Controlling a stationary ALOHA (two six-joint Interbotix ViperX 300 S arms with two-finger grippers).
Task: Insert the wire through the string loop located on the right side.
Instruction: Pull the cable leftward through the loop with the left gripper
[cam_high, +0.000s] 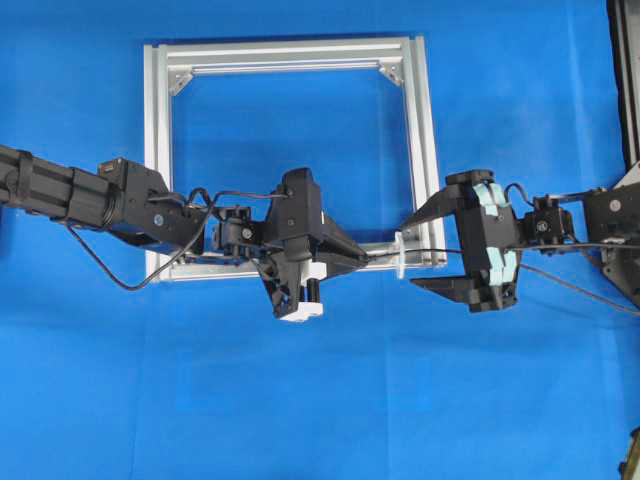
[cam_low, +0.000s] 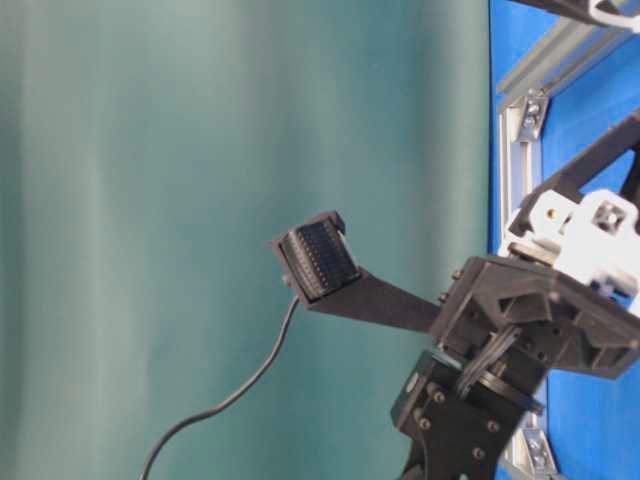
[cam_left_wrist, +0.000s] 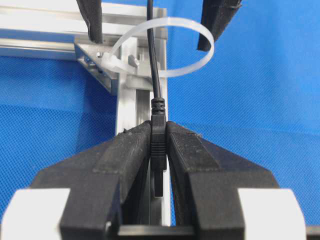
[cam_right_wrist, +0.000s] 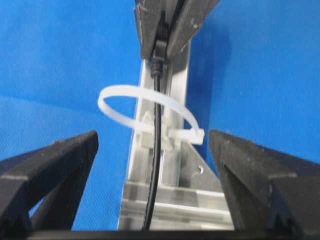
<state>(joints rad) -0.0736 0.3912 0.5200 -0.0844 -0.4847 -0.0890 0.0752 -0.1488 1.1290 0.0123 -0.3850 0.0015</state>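
Item: wire (cam_left_wrist: 156, 75), long axis along the frame (cam_high: 425, 120) rail, through the string loop (cam_left_wrist: 165, 50). We noted left gripper (cam_left_wrist: 158, 145) clamping its plug, right gripper (cam_right_wrist: 152, 165) spread wide.

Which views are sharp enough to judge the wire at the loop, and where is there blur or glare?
Left wrist view: sharp on the wire and loop; the left gripper's near parts are soft. Right wrist view: slightly blurred throughout, loop edges hazy, wire readable. Overhead view: evenly lit, loop tiny, frame bright but not blown out. Table-level view: mostly backdrop, loop not visible.
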